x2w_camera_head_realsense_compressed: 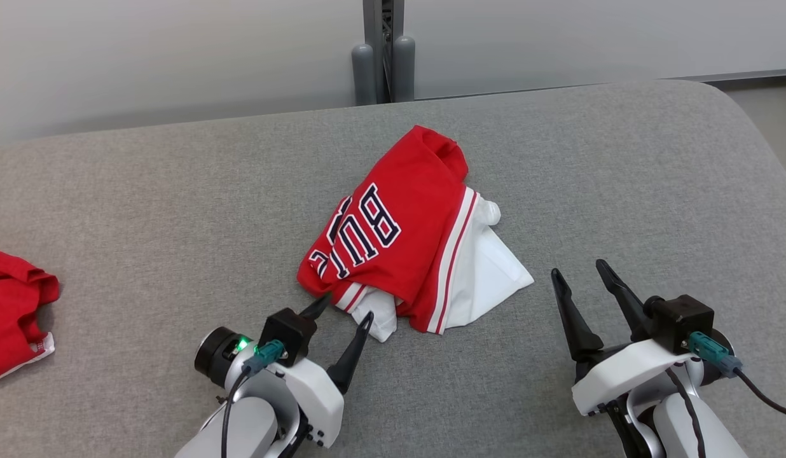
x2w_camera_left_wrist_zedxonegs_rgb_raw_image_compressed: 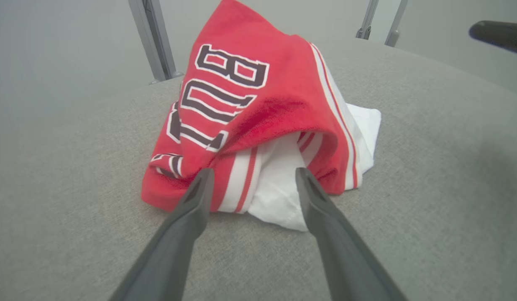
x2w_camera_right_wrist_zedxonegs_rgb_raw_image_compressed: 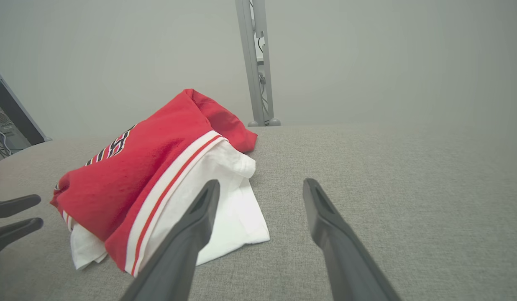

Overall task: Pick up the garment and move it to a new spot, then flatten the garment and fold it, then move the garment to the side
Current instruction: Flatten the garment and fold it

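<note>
Left gripper (x2w_camera_head_realsense_compressed: 345,310): nearest the camera, its two long dark fingers spread wide with nothing between them. The tips sit at the garment's near hem, and the left tip looks to touch the red edge.
Right gripper (x2w_camera_head_realsense_compressed: 577,267): also spread wide and empty, hovering over bare cloth, to the right of the garment and apart from it.
Crumpled red-and-white jersey with dark lettering (x2w_camera_head_realsense_compressed: 399,242): bunched in a heap at the middle of the surface. Red folds lie over a white layer that pokes out at the near and right sides. It is not yet flattened.
Grey woven fabric tabletop (x2w_camera_head_realsense_compressed: 177,210): carries the heap.
Second red cloth (x2w_camera_head_realsense_compressed: 11,312): at the left edge, well apart from the heap.
Grey metal post (x2w_camera_head_realsense_compressed: 383,51): beyond the far edge, out of the way.
Risk, layers: the near hem is several layers stacked, so closing there would likely pinch red and white together and lift the bundle rather than open it.
Risk, one-sided pull: with only the left side at the cloth, a tug could drag or twist the heap.
</note>
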You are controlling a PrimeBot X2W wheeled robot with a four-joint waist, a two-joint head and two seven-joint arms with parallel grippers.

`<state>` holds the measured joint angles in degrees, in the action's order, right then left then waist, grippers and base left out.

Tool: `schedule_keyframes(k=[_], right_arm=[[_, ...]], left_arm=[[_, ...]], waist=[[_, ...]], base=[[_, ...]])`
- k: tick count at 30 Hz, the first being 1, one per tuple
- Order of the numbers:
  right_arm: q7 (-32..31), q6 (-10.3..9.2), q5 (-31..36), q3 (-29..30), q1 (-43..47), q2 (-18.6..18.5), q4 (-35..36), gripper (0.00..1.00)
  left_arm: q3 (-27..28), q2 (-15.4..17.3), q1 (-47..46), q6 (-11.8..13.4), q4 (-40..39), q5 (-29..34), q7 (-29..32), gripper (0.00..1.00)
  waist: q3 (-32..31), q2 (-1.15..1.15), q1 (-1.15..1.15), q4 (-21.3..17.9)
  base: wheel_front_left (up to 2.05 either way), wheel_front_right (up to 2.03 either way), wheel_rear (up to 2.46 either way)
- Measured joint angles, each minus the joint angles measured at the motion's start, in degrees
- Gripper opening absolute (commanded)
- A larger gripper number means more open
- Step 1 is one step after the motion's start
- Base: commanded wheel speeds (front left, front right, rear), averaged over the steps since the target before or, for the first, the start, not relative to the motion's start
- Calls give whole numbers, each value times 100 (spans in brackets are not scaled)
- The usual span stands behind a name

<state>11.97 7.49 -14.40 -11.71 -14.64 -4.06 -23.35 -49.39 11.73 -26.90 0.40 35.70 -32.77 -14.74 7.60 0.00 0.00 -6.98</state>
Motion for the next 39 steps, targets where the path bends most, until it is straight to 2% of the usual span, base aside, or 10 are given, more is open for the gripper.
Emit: schedule_keyframes(k=[8, 16, 17, 18, 19, 25, 33, 36, 39], right_arm=[[1, 0, -8, -64, -42, 26, -20, 100], [40, 0, -22, -89, -64, 54, -94, 100], [41, 0, -22, -87, -64, 56, -100, 100], [44, 0, -22, -79, -64, 56, -102, 100], [52, 0, -22, -75, -65, 56, -103, 100], [88, 0, -19, -31, -62, 58, -120, 100], [102, 0, -2, -7, -11, 59, -148, 100], [112, 0, -2, 7, 13, 58, -152, 100], [113, 0, -2, 1, 70, 60, -162, 100]], left_arm=[[-200, -68, -289, 120, 800, 377, -9, 100], [-147, -154, -624, 130, 1370, 514, -18, 100], [-135, -158, -632, 116, 1419, 513, -18, 69], [-100, -158, -642, 123, 1410, 528, -18, 19], [-59, -159, -673, 127, 1392, 560, -18, 0], [123, -137, -708, 164, 1133, 644, -24, 0], [310, -31, -516, 116, 542, 727, -24, 0], [405, 138, -501, 202, 294, 755, -24, 0], [505, 448, -478, 275, 89, 759, -24, 0]], waist=[[72, 0, 0, -203], [110, 0, 0, -478], [107, 0, 0, -504], [105, 0, 0, -525], [103, 0, 0, -541], [91, 0, 0, -501], [-16, 0, 0, -173], [-85, 0, 0, -4], [-159, 0, 0, 174]], base=[[0, 0, 0], [0, 0, 0], [0, 0, 0], [0, 0, 0], [0, 0, 0], [0, 0, 0], [0, 0, 0], [0, 0, 0], [0, 0, 0]])
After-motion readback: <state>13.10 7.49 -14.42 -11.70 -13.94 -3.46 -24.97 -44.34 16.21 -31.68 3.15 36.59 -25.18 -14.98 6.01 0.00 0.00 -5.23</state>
